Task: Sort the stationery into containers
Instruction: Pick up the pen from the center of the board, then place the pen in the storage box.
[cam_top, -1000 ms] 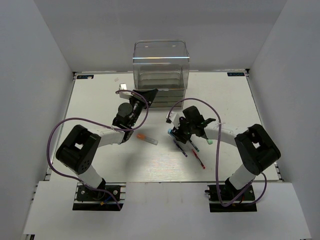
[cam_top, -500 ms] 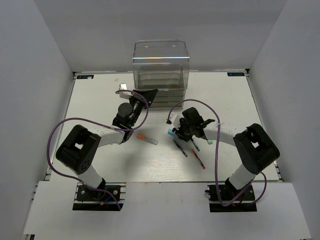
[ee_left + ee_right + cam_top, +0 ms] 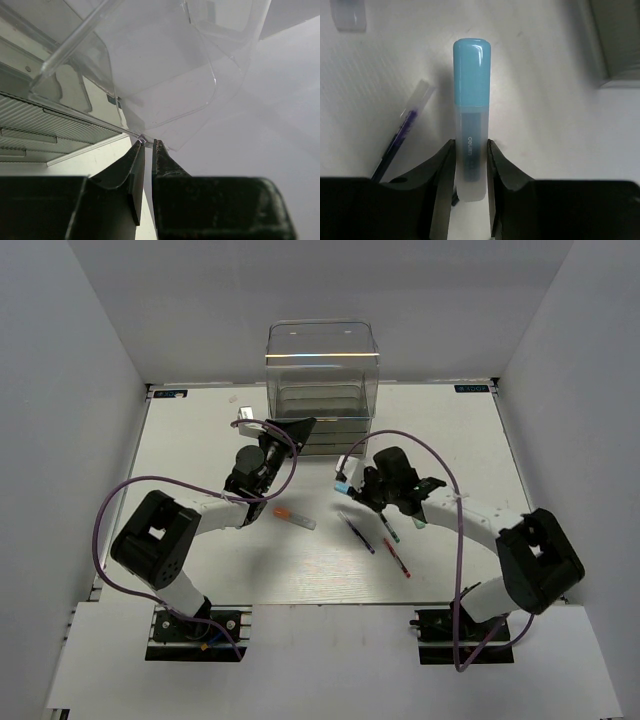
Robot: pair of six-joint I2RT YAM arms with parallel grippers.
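The clear container (image 3: 322, 380) stands at the back of the table with shallow drawers at its base. My left gripper (image 3: 300, 428) is above the front of the drawers, near the middle, and its jaws (image 3: 148, 142) are pinched on a thin clear plastic edge of the container (image 3: 160, 75). My right gripper (image 3: 352, 485) is shut on a light-blue marker (image 3: 471, 100), which sticks out forward from between the fingers (image 3: 470, 142) just above the table. An orange-capped marker (image 3: 293, 517), a dark pen (image 3: 357, 534), a green pen (image 3: 388, 528), a red pen (image 3: 397, 557) and a mint marker (image 3: 418, 523) lie on the table.
A purple-inked pen (image 3: 402, 135) lies just in front of the held marker. The container's corner (image 3: 615, 45) shows at the upper right of the right wrist view. White walls enclose the table on three sides.
My right gripper closed on the light-blue marker and lifted it a little. The left arm has not moved.
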